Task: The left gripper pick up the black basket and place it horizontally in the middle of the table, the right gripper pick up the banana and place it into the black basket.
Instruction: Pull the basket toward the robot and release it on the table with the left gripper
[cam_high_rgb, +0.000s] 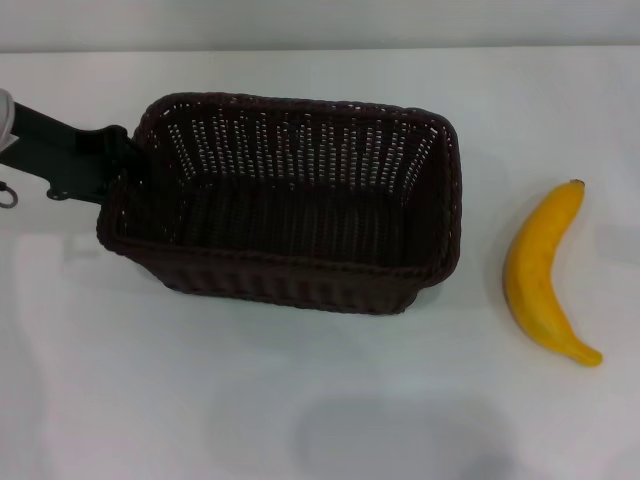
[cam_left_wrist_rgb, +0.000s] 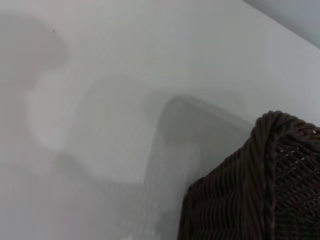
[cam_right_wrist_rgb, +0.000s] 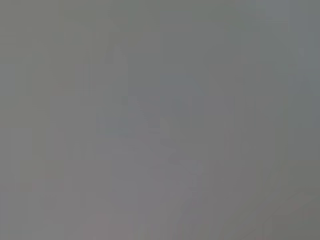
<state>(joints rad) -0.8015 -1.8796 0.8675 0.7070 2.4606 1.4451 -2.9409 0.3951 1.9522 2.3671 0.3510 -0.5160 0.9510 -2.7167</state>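
Left gripper (cam_high_rgb: 118, 172) is at the black basket's (cam_high_rgb: 290, 205) left short wall, apparently pinching the braided rim, though finger contact is hidden behind the weave. Basket sits long-side across the table (cam_high_rgb: 300, 420), about mid-table. Openwork woven sides, rounded corners. Banana (cam_high_rgb: 542, 275), smooth and curved, lies right of the basket, untouched. Right gripper not visible.

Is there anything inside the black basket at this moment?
Nothing shows inside the black basket: only its woven floor. The near wall hides a thin strip of floor. The banana lies on the table to its right; the left gripper is at its left end.
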